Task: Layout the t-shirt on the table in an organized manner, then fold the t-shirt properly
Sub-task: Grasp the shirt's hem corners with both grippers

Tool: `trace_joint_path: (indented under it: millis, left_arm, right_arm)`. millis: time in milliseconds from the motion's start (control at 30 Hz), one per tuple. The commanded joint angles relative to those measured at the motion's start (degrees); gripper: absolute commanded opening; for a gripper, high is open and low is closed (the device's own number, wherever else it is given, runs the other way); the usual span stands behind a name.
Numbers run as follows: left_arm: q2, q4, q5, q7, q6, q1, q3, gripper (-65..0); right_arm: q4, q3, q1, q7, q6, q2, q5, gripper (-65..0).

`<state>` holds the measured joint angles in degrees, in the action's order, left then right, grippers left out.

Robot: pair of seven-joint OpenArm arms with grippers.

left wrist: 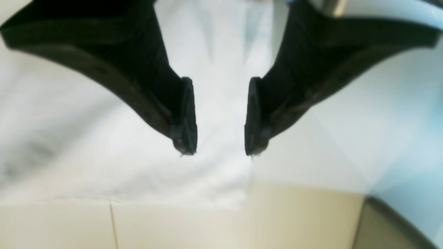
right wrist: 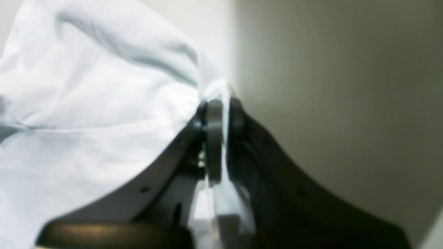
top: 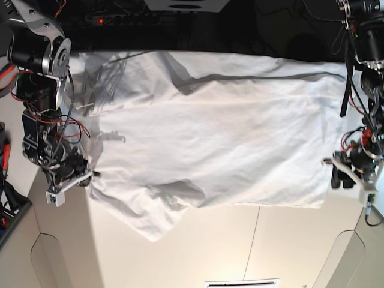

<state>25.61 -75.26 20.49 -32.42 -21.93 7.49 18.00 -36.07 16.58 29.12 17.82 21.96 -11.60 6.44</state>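
The white t-shirt [top: 228, 138] lies spread and wrinkly across the table [top: 210, 252], with one rumpled corner hanging toward the front left. My right gripper [top: 90, 178] is at the shirt's left edge; in the right wrist view it [right wrist: 221, 114] is shut on a pinch of the cloth [right wrist: 86, 103]. My left gripper [top: 332, 174] is at the shirt's right edge. In the left wrist view it [left wrist: 221, 152] is open, well above the cloth [left wrist: 104, 155] near a shirt corner, with bare table [left wrist: 294, 214] beyond.
A thin dark seam [top: 252, 240] runs across the tabletop in front of the shirt. Dark equipment and cables [top: 120, 21] line the far edge. A dark object [top: 7, 210] sits at the left edge. A dark curved border [left wrist: 380, 228] shows by the left gripper.
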Motion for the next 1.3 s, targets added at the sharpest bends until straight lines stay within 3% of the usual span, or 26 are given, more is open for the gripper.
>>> trace_joint_path:
  millis: [0,133,233,300,367,500,867,1267]
  left_arm:
    - [1.99,3.85,1.11,1.03,0.28,4.09,0.46,-38.3]
    - [5.09,28.5,3.82,4.42,-2.12,18.1,0.46,-38.2]
    - [7.34,47.41,3.85,10.69,-4.92,27.41,0.44,-37.4]
    - [8.37,56.28,2.69,15.67,-5.92,31.08,0.44,-35.1]
    - [8.68,60.72,1.42,18.58,-5.97,32.17,0.44,-34.9]
    - [7.58,61.4,1.27,19.12,-5.73,29.99,0.33,-34.9]
    - [1.05,60.35,1.07,20.68,-4.02,26.99,0.33,-34.9]
    - [0.44,56.61,1.14,21.14,-4.0,27.41,-1.27,-35.0]
  right_arm:
    - [-0.37,-0.07,0.68,1.25,-0.79,-0.63,-1.11,-65.0]
    - [-0.37,-0.07,0.15,1.22,-0.52,-0.63,-1.05,-65.0]
    - [-0.42,-0.07,-0.5,1.22,-0.5,-0.63,-1.03,-65.0]
    - [-0.42,-0.11,-0.76,1.22,0.04,-0.63,-0.42,-65.0]
    - [-0.46,-0.11,-0.96,1.22,2.67,-0.63,1.22,-65.0]
    - [-0.46,-0.11,-1.07,1.22,6.56,-0.61,4.94,-65.0]
    - [-0.46,-0.11,-1.11,1.25,6.6,-0.63,5.16,-65.0]
    - [-0.46,-0.11,-1.09,1.25,6.6,-0.61,5.18,-65.0]
